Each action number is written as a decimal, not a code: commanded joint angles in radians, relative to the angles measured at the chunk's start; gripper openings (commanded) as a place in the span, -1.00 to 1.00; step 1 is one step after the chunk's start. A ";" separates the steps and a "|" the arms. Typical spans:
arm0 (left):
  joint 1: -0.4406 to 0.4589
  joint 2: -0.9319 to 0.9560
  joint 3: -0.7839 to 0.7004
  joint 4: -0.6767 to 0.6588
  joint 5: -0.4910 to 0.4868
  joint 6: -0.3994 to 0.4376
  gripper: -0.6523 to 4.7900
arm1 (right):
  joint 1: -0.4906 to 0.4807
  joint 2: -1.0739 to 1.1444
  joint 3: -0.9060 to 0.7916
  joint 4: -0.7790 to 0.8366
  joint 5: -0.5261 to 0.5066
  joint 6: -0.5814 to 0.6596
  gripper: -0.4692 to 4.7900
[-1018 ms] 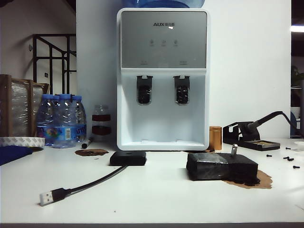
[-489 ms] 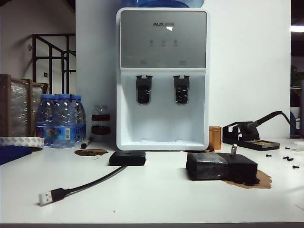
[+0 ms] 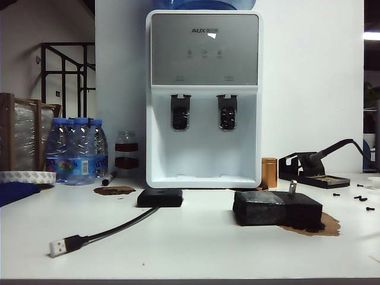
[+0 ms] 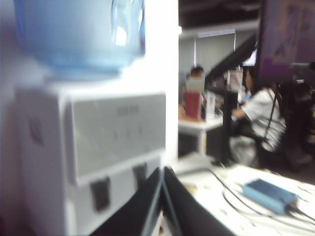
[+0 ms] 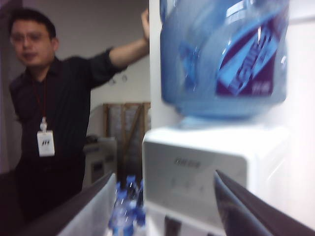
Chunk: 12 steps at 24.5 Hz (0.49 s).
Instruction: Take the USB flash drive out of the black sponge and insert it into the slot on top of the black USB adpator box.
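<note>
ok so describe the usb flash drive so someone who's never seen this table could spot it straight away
Start at the white water dispenser at the back of the table; in front of its right side lies the black sponge. The USB flash drive is the tiny silver-grey stick standing upright out of the sponge's top. Unlike the silver plug at front left, it has no cable.

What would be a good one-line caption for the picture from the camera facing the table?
USB flash drive upright in the black sponge, black USB adpator box left of it, water dispenser behind; no claw visible.
</note>
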 commanded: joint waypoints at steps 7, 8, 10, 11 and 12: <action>-0.138 0.583 0.005 0.391 0.085 0.081 -0.78 | 0.661 0.010 -0.418 0.294 0.995 -0.223 0.45; -0.152 0.662 0.012 0.411 0.112 0.081 -0.78 | 0.723 0.038 -0.470 0.364 1.142 -0.225 0.37; -0.163 0.744 0.031 0.410 0.121 0.082 -0.78 | 0.738 0.076 -0.500 0.395 1.162 -0.212 0.35; -0.168 0.777 0.040 0.413 0.127 0.083 -0.78 | 0.738 0.107 -0.507 0.394 1.163 -0.195 0.34; -0.177 0.806 0.048 0.415 0.135 0.095 -0.78 | 0.738 0.134 -0.511 0.393 1.164 -0.167 0.28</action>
